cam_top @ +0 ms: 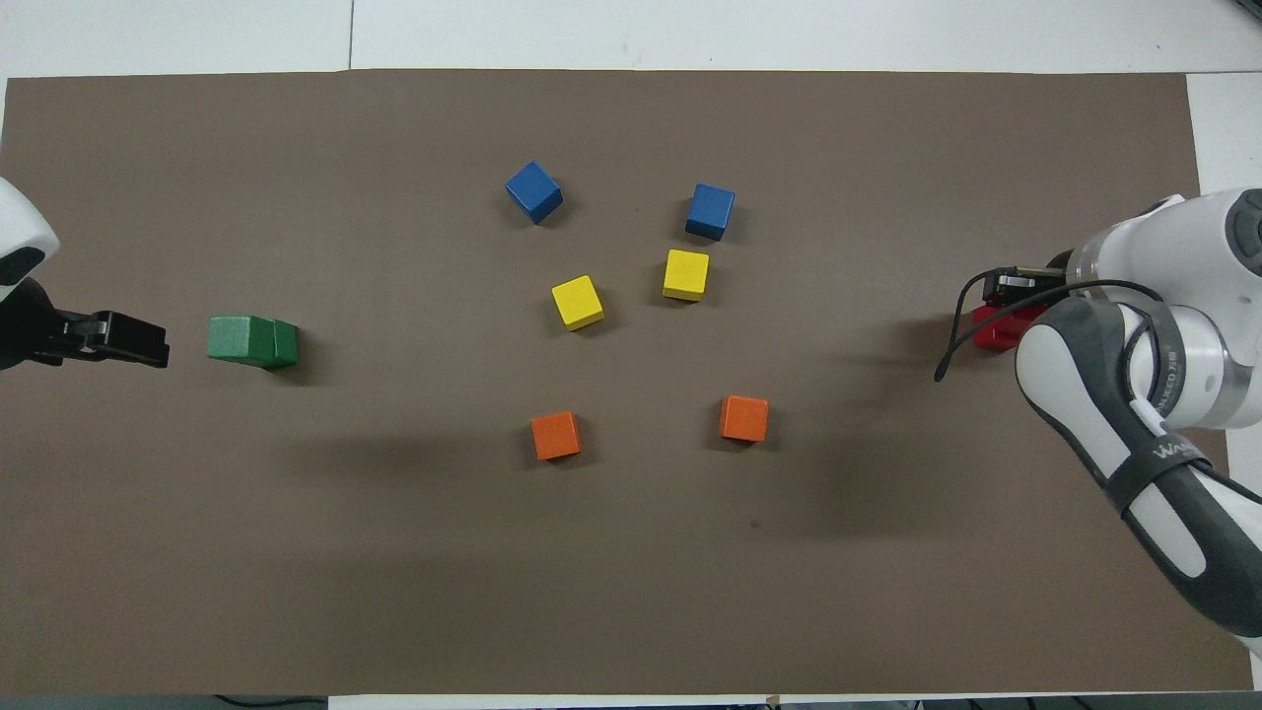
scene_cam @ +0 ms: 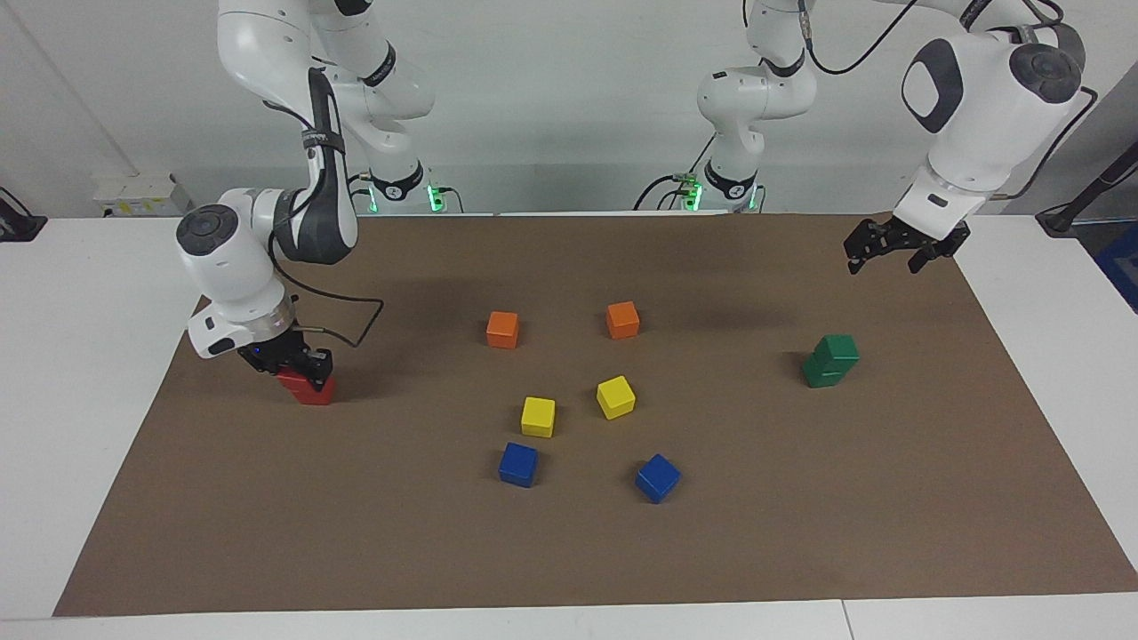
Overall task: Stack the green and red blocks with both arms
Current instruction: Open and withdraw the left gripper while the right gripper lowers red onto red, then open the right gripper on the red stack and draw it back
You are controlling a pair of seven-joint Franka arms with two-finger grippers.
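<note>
**Setting a red block on its partner while the green pair stands stacked**

The upper red block [scene_cam: 289, 380] is gripped by the right gripper [scene_cam: 298, 369], whose fingers are closed on its sides. It is held directly over the lower red block [scene_cam: 316, 393], at about nine o'clock on the brown mat [scene_cam: 569, 551] as the facing view shows it. Whether the two red faces are already touching cannot be told.

At about three o'clock on the mat, the green stack [scene_cam: 829, 360] stands free, one block on the other. The upper block is turned slightly against the lower and set a little off its centre.

The blocks are judged to be light, rigid and glossy, so some slip under a loose pinch is to be expected. They are best taken across two opposite flat faces, near mid-height. No long axis is offered by a cube, so only the twist about the vertical matters. The red pair looks roughly square to the mat's edges.

The left gripper [scene_cam: 896, 253] is held wide and empty in the air, over the mat's three-o'clock edge, where the arm waits.

Around the mat's centre, the orange cubes [scene_cam: 502, 329], yellow cubes [scene_cam: 538, 416] and blue cubes [scene_cam: 518, 464] lie well apart from both stacks.
</note>
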